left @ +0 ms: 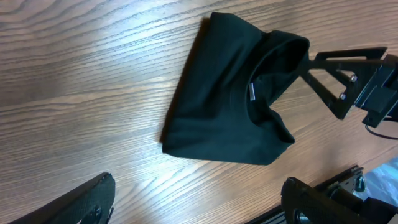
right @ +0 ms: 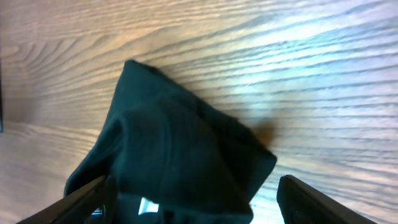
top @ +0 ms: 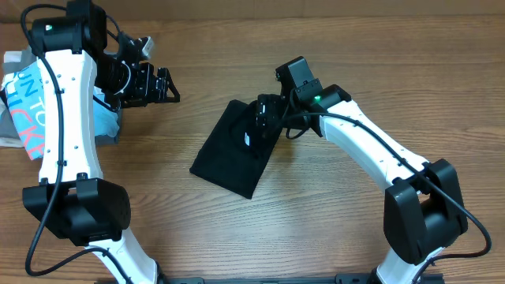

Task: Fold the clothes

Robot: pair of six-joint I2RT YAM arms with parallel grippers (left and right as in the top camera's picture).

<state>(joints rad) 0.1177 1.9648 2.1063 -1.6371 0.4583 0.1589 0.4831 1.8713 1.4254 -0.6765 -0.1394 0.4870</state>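
The black T-shirt (top: 233,150) lies folded into a small, slanted rectangle in the middle of the table. It also shows in the left wrist view (left: 224,99), with its white neck tag (left: 252,92) facing up. My right gripper (top: 264,118) is open and sits over the shirt's upper right end, by the collar. In the right wrist view its fingers (right: 199,208) straddle the black fabric (right: 180,155) without closing on it. My left gripper (top: 162,85) is open and empty, well left of the shirt. Its fingers (left: 199,205) are spread wide over bare wood.
A light-blue printed shirt (top: 24,102) lies at the table's left edge, under the left arm. The table's front edge with a black rail (left: 329,183) shows in the left wrist view.
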